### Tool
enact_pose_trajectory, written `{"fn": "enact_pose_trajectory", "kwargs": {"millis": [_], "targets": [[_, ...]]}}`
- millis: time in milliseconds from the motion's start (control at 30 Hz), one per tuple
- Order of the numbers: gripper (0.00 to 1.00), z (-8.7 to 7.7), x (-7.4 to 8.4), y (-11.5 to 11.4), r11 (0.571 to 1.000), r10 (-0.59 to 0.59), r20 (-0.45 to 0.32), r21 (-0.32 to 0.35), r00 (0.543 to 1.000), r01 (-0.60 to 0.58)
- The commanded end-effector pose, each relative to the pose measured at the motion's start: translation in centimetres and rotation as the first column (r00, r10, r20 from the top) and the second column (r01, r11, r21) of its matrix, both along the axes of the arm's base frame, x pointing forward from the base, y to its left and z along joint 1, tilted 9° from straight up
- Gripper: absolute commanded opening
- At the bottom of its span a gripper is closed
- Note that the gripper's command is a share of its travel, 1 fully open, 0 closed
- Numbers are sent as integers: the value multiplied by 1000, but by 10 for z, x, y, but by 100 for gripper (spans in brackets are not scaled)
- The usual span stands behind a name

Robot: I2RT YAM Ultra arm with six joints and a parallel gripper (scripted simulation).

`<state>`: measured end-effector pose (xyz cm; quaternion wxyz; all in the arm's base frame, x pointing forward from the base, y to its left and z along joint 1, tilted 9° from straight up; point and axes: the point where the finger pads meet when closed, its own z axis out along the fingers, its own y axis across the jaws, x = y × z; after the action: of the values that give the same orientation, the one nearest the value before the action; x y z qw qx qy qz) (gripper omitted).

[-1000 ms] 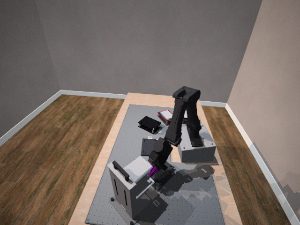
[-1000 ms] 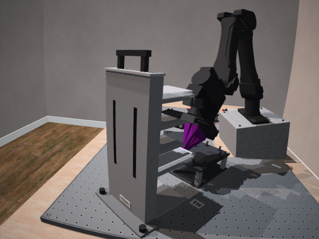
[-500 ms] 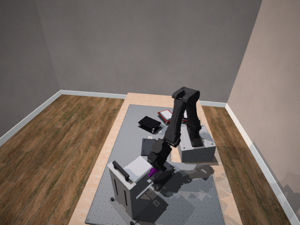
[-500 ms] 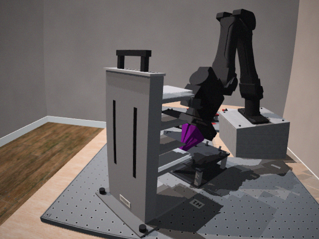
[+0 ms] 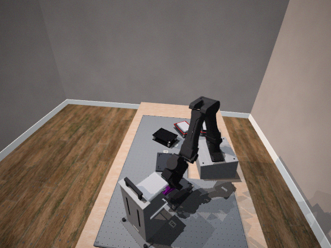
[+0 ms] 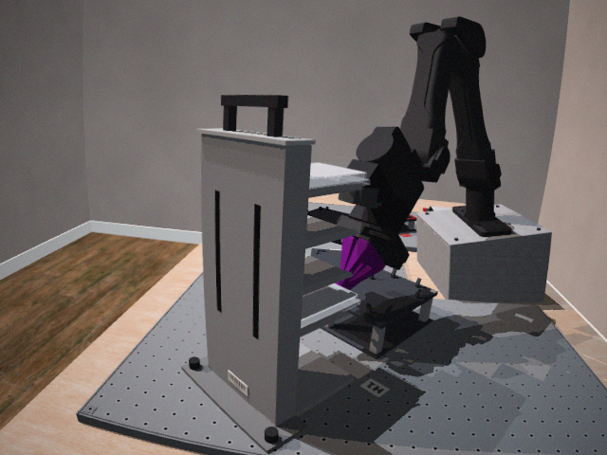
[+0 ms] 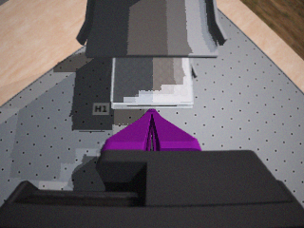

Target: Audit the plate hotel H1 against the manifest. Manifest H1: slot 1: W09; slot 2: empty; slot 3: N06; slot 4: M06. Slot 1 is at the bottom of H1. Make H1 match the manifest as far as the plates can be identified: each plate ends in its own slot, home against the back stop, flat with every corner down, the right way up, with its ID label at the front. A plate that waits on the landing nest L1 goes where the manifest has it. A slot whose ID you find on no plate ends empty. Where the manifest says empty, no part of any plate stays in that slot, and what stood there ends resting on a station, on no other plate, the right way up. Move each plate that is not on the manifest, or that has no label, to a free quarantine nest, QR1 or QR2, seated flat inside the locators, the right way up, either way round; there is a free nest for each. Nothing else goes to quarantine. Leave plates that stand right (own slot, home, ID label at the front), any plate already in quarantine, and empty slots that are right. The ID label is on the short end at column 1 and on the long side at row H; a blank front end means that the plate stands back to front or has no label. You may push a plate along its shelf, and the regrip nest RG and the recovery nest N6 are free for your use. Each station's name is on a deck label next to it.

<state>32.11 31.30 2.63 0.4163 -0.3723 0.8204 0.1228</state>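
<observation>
The plate hotel H1 (image 5: 133,206) (image 6: 252,235) stands at the near end of the deck with its open front toward the arm. A white plate (image 5: 152,184) (image 6: 336,174) lies in the top slot. No plate lies in the slot below it. A white plate (image 6: 327,300) (image 7: 152,87) lies in the bottom slot. My gripper (image 5: 167,190) (image 6: 343,282) (image 7: 151,113) is shut with its purple fingers pressed together and empty. Its tips point down at the front end of the bottom white plate. I cannot read any ID label.
A dark raised nest (image 6: 397,304) stands just in front of the hotel, below the gripper. Farther back are a flat dark nest (image 5: 162,161), a black plate on a nest (image 5: 164,136) and a red-edged nest holding a white plate (image 5: 182,126). The arm's grey pedestal (image 5: 217,166) (image 6: 483,264) is at the right.
</observation>
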Motion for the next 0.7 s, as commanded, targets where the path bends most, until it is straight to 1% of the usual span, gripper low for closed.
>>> {"fn": "enact_pose_trajectory", "kwargs": {"millis": [0, 667], "targets": [[0, 9, 4, 5, 1000, 0, 16, 18, 1000, -1], [0, 10, 12, 14, 1000, 0, 16, 19, 1000, -1]]}}
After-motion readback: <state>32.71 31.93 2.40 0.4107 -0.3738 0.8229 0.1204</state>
